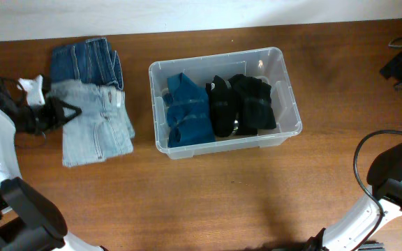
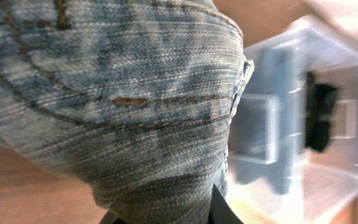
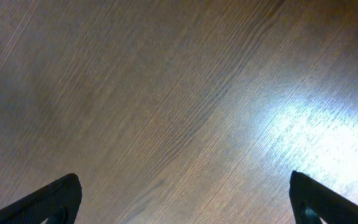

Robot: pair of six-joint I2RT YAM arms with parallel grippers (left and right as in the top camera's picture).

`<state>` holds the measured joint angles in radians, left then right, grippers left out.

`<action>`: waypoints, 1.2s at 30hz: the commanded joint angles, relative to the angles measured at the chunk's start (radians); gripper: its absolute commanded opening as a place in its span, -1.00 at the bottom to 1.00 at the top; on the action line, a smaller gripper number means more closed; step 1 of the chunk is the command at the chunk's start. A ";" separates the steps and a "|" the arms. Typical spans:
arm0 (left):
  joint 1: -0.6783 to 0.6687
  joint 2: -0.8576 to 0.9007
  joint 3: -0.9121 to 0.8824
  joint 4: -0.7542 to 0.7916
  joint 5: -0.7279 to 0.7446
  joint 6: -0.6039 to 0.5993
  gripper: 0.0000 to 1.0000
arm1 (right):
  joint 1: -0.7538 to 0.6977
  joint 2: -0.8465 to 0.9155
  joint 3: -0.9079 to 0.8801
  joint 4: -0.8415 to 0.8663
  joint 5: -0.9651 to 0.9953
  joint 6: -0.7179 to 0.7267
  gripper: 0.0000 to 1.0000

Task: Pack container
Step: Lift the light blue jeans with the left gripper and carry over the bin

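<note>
Where left gripper (image 1: 74, 111) meets pale twill jeans (image 1: 96, 132) | clear rounded-corner container (image 1: 289, 94)

A clear container (image 1: 289, 104) near the far edge of the bench (image 1: 208, 202) holds one blue garment (image 1: 187, 111) and two black garments (image 1: 223, 104). Toward the left edge lie dark jeans (image 1: 82, 61), the left gripper (image 1: 74, 110) holding up the light pair.
</note>
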<state>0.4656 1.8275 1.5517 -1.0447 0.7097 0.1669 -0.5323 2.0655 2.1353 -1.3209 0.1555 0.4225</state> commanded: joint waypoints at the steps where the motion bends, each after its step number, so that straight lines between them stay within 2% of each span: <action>1: -0.018 -0.089 0.106 -0.005 0.185 -0.076 -0.99 | 0.002 0.006 -0.005 0.000 0.006 0.013 0.97; 8: -0.160 -0.146 0.223 0.046 0.193 -0.260 -0.99 | 0.002 0.006 -0.005 0.000 0.006 0.013 0.97; 14: -0.340 -0.173 0.241 0.242 0.214 -0.460 -0.99 | 0.002 0.006 -0.005 0.000 0.006 0.013 0.97; 18: -0.496 -0.166 0.240 0.387 0.167 -0.650 -0.99 | 0.002 0.006 -0.005 0.000 0.006 0.013 0.97; 24: -0.667 -0.157 0.237 0.409 0.031 -0.748 -0.99 | 0.002 0.006 -0.005 0.000 0.006 0.013 0.97; 25: -0.717 -0.146 0.236 0.409 -0.041 -0.782 -0.99 | 0.002 0.006 -0.005 0.000 0.006 0.013 0.97; 28: -0.782 -0.120 0.236 0.413 -0.122 -0.837 -0.99 | 0.002 0.006 -0.005 0.000 0.006 0.013 0.97; 36: -0.916 0.068 0.236 0.575 -0.157 -0.929 -0.99 | 0.002 0.006 -0.005 0.000 0.006 0.013 0.97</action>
<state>-0.4217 1.8355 1.7592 -0.5194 0.5579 -0.7002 -0.5323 2.0655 2.1353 -1.3209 0.1555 0.4232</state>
